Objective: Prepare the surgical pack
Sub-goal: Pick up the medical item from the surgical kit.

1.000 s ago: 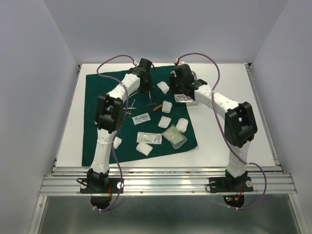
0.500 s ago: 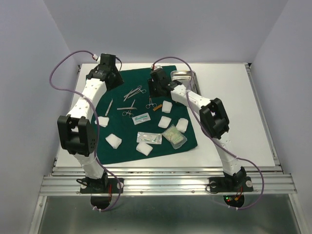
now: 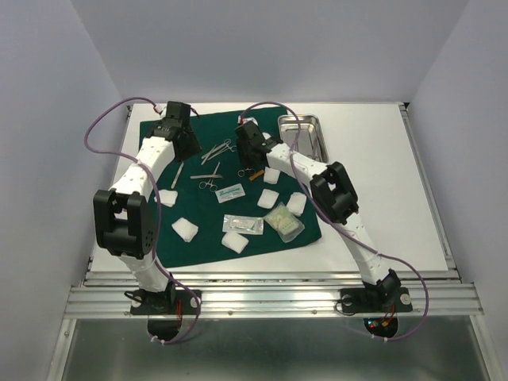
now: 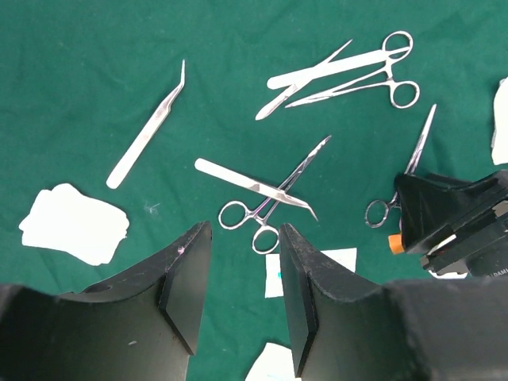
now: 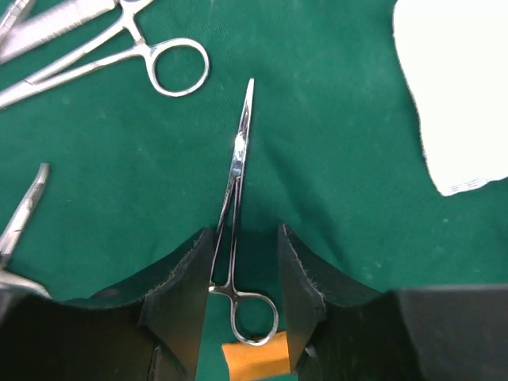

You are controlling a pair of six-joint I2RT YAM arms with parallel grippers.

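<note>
The dark green drape (image 3: 159, 230) lies spread over the table's left and middle. On it are forceps and scissors (image 3: 219, 148), a second pair of forceps (image 4: 274, 194), angled tweezers (image 4: 151, 131), white gauze pads (image 3: 185, 229) and sealed packets (image 3: 243, 225). The steel tray (image 3: 305, 136) stands at the drape's far right corner. My right gripper (image 5: 244, 254) is open and low over the cloth, its fingers on either side of a slim forceps (image 5: 238, 171) with an orange piece (image 5: 254, 357) at its ring. My left gripper (image 4: 244, 262) hangs open and empty above the drape's far left.
More gauze pads (image 3: 272, 175) and a greenish packet (image 3: 284, 221) lie on the drape's right half. Bare white table (image 3: 381, 190) stretches to the right of the drape. In the left wrist view my right gripper's black body (image 4: 456, 222) shows close beside the instruments.
My left arm has swung from the drape's middle out to its far left. My right gripper has moved left from the tray to over the slim forceps. The tray has not moved.
</note>
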